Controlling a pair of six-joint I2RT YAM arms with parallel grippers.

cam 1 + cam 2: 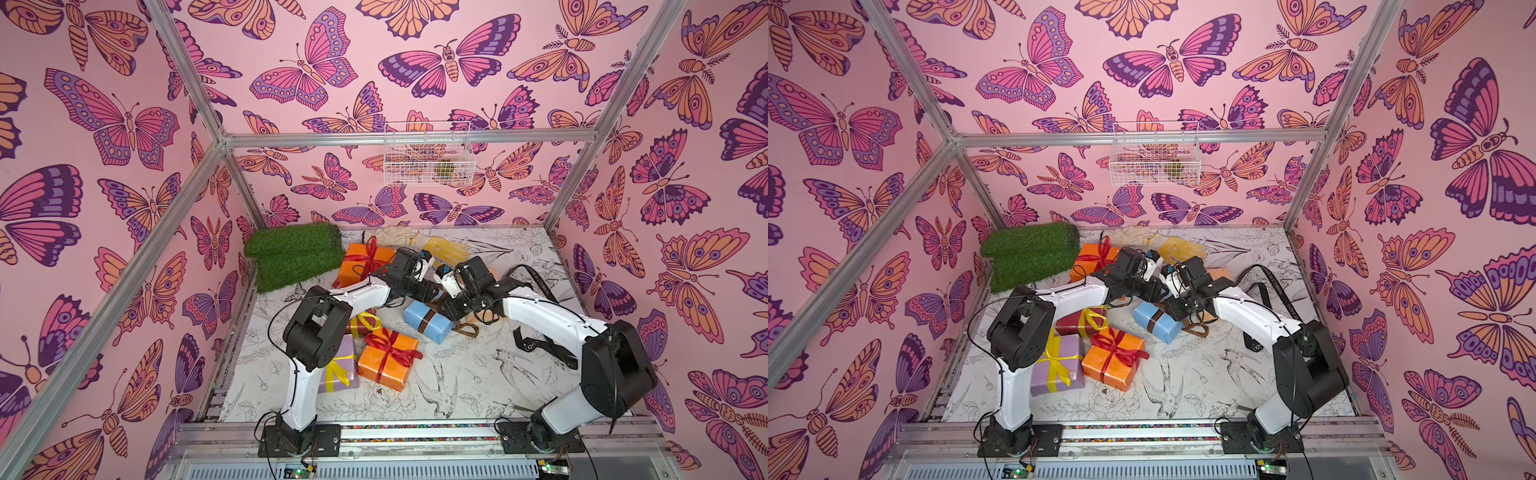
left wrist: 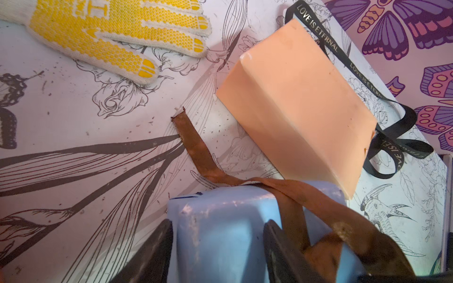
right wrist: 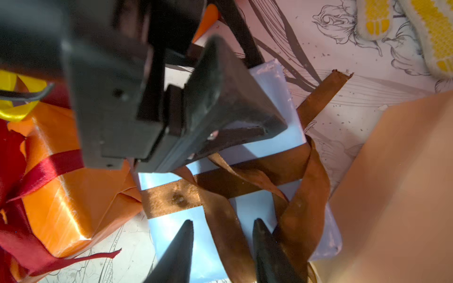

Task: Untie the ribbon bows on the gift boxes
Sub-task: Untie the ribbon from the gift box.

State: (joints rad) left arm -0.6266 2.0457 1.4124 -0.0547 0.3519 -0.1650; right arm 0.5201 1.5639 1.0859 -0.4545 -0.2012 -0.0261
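table (image 1: 457, 374): white sheet with line drawings; all the boxes lie on it.
turf mat (image 1: 295, 257): folded in the far left corner, just beside the far orange box.
near orange box (image 1: 388, 365): front middle, touching the lilac box, with a red bow (image 1: 390, 345) tied on top.
far orange box (image 1: 353, 266): by the mat, its red bow (image 1: 370, 253) tied.
lilac box (image 1: 349, 353): front left, partly under the left arm, with a tied yellow bow (image 1: 336, 370).
peach box (image 2: 294, 117): just beside the light blue box, mostly hidden under the right arm in both top views.
light blue box (image 1: 428, 322): mid-table, where both arms meet.
dark red box (image 1: 1069, 324): behind the lilac box, carrying a yellow bow.
black ribbon (image 2: 402, 127): loose on the table beside the peach box, lettered.
brown ribbon (image 3: 171, 198): wrapped crosswise around the light blue box, slack; one tail lies flat on the table.
glove (image 1: 444, 249): yellow-dotted, at the far edge.
left gripper (image 2: 217, 221): clamped across the end of the light blue box.
right gripper (image 3: 221, 220): fingers spread, straddling a brown ribbon strand without pinching it.
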